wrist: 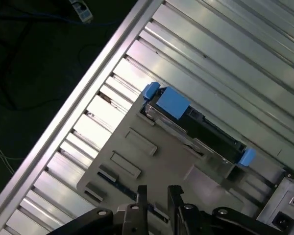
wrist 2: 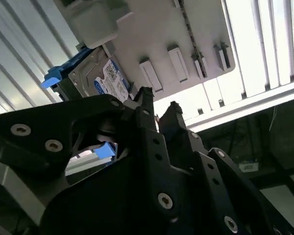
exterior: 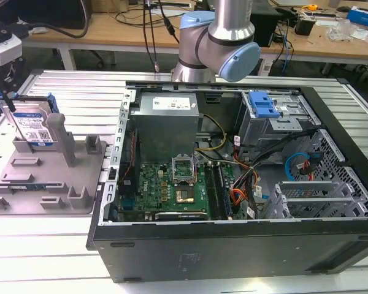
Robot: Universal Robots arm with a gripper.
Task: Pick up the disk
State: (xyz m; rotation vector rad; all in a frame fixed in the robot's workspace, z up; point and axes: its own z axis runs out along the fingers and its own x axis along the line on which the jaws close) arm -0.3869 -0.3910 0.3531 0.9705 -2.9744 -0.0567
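**Fingers [wrist: 141, 198] over the fixture, disk [wrist: 201, 132] not yet gripped**

Approach step, I judge: the fingers sit a narrow gap apart, nothing between them, above the grey fixture [wrist: 152, 161]. The disk stands on edge in that fixture, at nine o'clock from the computer case [exterior: 233, 184] in the exterior view. A grasp, I reckon, calls for lining them up across its upper edge

Your exterior view looks down from well off into the open computer case [exterior: 233, 184], the grey fixture [exterior: 55, 177] on the exterior view's left. Both wrist views ride behind the fingers [wrist: 142, 198] and look past their tips at the same fixture and disk [wrist: 201, 131], just beyond them.
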